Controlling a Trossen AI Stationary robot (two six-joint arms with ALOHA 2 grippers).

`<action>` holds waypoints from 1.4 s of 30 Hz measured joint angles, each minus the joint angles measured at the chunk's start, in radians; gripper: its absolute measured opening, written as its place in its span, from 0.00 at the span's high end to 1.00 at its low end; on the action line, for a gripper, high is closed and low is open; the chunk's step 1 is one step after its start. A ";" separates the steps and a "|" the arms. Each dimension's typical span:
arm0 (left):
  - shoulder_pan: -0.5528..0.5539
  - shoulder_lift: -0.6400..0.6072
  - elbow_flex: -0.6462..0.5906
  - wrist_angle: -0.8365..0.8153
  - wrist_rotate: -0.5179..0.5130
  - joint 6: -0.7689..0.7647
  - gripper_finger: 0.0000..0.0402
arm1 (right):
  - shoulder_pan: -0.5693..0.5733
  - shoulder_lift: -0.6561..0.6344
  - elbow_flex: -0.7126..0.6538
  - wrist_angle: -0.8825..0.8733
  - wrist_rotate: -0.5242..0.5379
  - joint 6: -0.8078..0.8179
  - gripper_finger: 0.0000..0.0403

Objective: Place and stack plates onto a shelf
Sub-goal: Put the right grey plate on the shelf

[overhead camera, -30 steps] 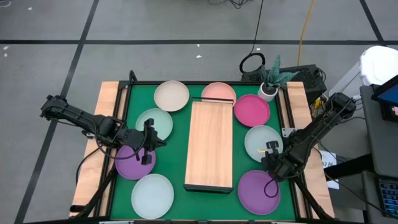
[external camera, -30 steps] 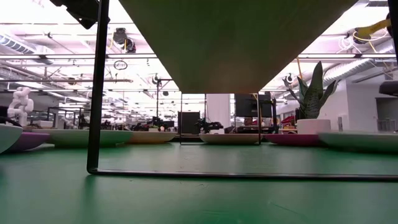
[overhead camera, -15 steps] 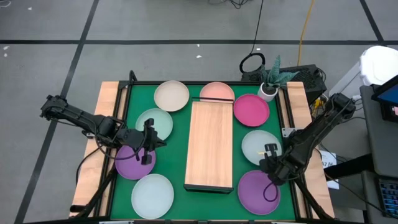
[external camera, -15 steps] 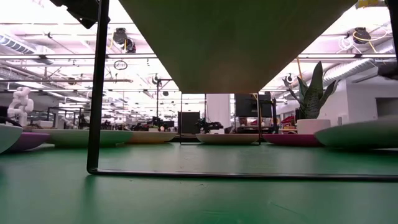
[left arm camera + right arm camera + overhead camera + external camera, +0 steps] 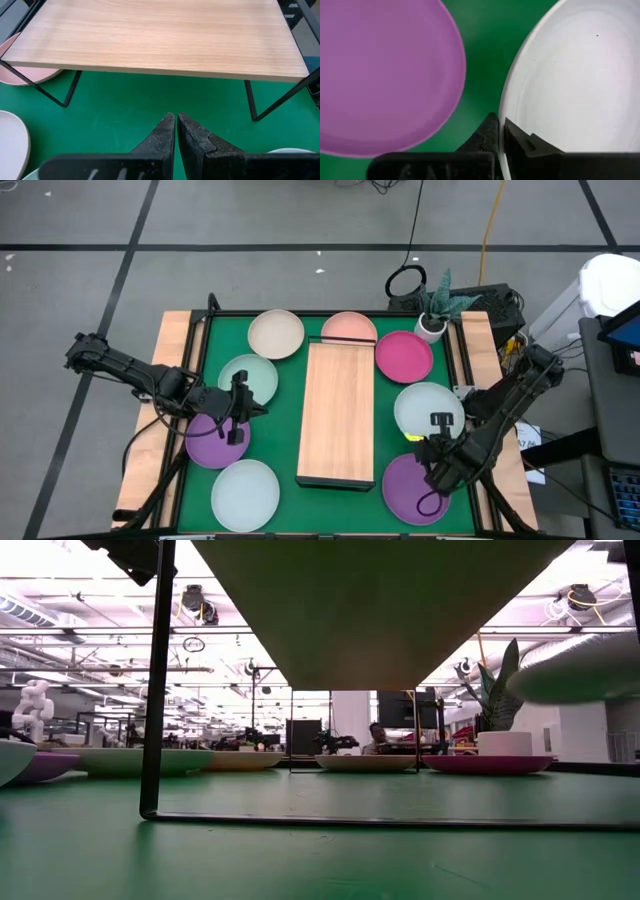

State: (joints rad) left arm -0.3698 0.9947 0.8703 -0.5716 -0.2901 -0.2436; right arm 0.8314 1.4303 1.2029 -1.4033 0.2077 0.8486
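The light-wood shelf [image 5: 337, 412] stands on thin black legs in the middle of the green table. My right gripper [image 5: 438, 430] is shut on the pale blue-white plate [image 5: 425, 408], which is up in the air [image 5: 585, 665] on the shelf's right. The purple plate [image 5: 380, 75] lies on the mat beside it. My left gripper [image 5: 255, 410] is shut and hovers left of the shelf [image 5: 155, 37], above another purple plate [image 5: 212, 442] and the mint plate [image 5: 248, 375]. Cream [image 5: 275, 333], pale pink [image 5: 351, 328] and magenta [image 5: 405, 357] plates lie flat at the far side. My right gripper pinches the pale blue-white plate by its rim [image 5: 504, 102] on the side toward the table's near edge, one finger on each face. The fingers come slanting down from the near right. The plate is lifted clear of the mat and tilts a little.
Another pale plate [image 5: 245, 493] lies at the near left corner. Narrow wooden strips [image 5: 173, 350] run along both sides of the mat. A potted plant [image 5: 437, 305] stands at the far right corner. There is open room under the shelf between its black legs [image 5: 155, 680].
My right gripper has risen and drawn slightly toward the near edge, staying shut on the pale blue-white plate. The plate has gone from resting on the mat to hanging clear above it, tilted. The left arm has kept still.
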 joint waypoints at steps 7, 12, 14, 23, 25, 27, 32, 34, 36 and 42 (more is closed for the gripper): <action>0.000 0.000 0.000 0.015 -0.010 0.001 0.94 | 0.000 0.106 0.205 -0.158 0.006 0.052 1.00; 0.000 0.000 0.000 0.085 -0.030 0.006 0.94 | -0.017 0.103 0.243 -0.169 0.081 0.048 1.00; 0.000 0.000 0.000 0.099 -0.029 0.014 0.94 | -0.028 0.101 0.243 -0.166 0.109 0.023 1.00; 0.000 0.000 0.000 0.103 -0.029 0.013 0.94 | -0.159 0.098 0.244 -0.167 0.164 -0.208 1.00; 0.000 0.000 0.000 0.103 -0.029 0.010 0.94 | -0.197 0.098 0.244 -0.159 0.164 -0.262 1.00; 0.000 0.000 0.000 0.102 -0.029 -0.001 0.94 | -0.230 0.099 0.244 -0.140 0.183 -0.318 1.00; 0.000 0.000 0.000 0.100 -0.029 -0.022 0.94 | -0.302 0.098 0.244 -0.040 0.249 -0.506 1.00; 0.000 0.000 0.000 0.096 -0.029 -0.026 0.94 | -0.327 0.098 0.244 0.014 0.269 -0.605 1.00; 0.000 0.000 0.000 0.096 -0.029 -0.028 0.94 | -0.352 0.098 0.244 0.082 0.287 -0.714 1.00; -0.001 0.000 0.000 0.096 -0.029 -0.030 0.94 | -0.421 0.098 0.245 0.289 0.323 -1.055 1.00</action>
State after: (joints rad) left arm -0.3710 0.9947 0.8703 -0.4759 -0.3192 -0.2737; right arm 0.4103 1.5288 1.4475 -1.1141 0.5308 -0.2067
